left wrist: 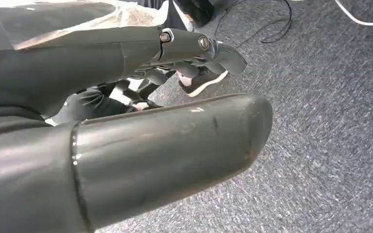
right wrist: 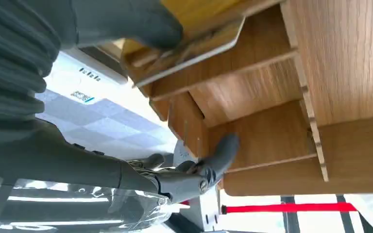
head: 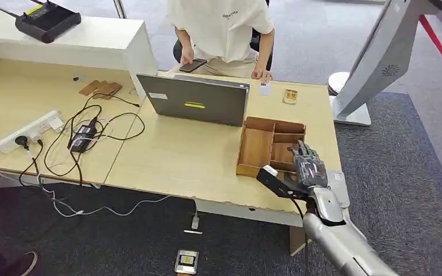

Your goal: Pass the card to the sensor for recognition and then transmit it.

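A wooden divided tray (head: pixel 257 146) stands near the desk's right front corner. My right hand (head: pixel 308 164) reaches down into its near right compartment. In the right wrist view a thin card (right wrist: pixel 199 46) leans tilted against a divider of the tray (right wrist: pixel 349 68); my thumb (right wrist: pixel 141 22) lies on its face, while a dark finger (right wrist: pixel 221 153) is spread well away from it inside the compartment. A small tan device (head: pixel 290 96) and a white card (head: pixel 264 88) lie at the desk's far edge. My left hand (left wrist: pixel 141 145) hangs over grey carpet, its fingers apart and holding nothing.
A grey laptop (head: pixel 198 99) stands left of the tray. A person (head: pixel 221 29) sits behind the desk holding a phone, one hand by the white card. A power strip (head: pixel 31 129) and cables lie at the left. A white stand base (head: pixel 351 109) is off the right edge.
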`<move>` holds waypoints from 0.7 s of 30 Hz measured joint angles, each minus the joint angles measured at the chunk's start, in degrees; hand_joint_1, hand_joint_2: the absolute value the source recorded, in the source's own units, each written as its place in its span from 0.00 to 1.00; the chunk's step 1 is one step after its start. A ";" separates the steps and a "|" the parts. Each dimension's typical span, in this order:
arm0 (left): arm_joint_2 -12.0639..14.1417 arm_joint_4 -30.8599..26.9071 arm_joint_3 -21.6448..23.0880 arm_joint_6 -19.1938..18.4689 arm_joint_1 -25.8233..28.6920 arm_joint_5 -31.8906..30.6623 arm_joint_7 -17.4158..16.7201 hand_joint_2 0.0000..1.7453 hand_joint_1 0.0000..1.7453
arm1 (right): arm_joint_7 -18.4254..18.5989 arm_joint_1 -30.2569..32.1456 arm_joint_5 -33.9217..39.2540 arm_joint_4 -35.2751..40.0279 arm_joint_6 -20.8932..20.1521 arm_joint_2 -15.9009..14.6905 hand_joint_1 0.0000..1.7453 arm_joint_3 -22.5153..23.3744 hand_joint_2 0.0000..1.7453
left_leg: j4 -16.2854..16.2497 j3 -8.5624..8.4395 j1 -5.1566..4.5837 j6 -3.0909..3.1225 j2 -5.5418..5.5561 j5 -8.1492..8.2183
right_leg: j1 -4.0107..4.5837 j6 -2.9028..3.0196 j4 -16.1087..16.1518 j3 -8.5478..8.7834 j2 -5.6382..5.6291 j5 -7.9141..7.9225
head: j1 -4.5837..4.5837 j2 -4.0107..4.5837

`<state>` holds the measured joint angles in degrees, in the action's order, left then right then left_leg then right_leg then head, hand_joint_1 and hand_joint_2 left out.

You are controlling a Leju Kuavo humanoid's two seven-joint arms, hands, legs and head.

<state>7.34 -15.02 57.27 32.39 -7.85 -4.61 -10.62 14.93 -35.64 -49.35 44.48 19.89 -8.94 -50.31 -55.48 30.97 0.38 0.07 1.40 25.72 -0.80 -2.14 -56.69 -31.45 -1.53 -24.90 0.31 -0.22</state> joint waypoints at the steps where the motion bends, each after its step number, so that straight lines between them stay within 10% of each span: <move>1: 0.00 0.00 0.00 0.00 0.00 0.00 0.00 0.00 0.00 | 0.00 0.00 0.00 0.00 0.00 0.00 1.00 0.00 1.00 | 0.00 0.00 0.00 0.00 0.00 0.00 | 0.00 0.00 0.00 0.00 0.00 0.00 | 0.00 0.00; 21: 0.00 0.00 0.00 0.00 -0.26 -0.18 -0.02 0.00 0.00 | 0.09 -0.12 0.17 0.02 -0.83 -0.02 1.00 0.00 1.00 | 0.00 -0.01 0.00 0.00 -0.01 0.00 | 0.00 0.00 0.00 0.01 0.00 0.00 | 0.00 0.00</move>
<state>7.34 -15.02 57.27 32.39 -8.11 -4.79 -10.64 15.02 -35.77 -49.18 44.50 19.06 -8.96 -50.31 -55.48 30.96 0.38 0.07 1.39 25.72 -0.80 -2.13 -56.69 -31.44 -1.53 -24.90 0.31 -0.22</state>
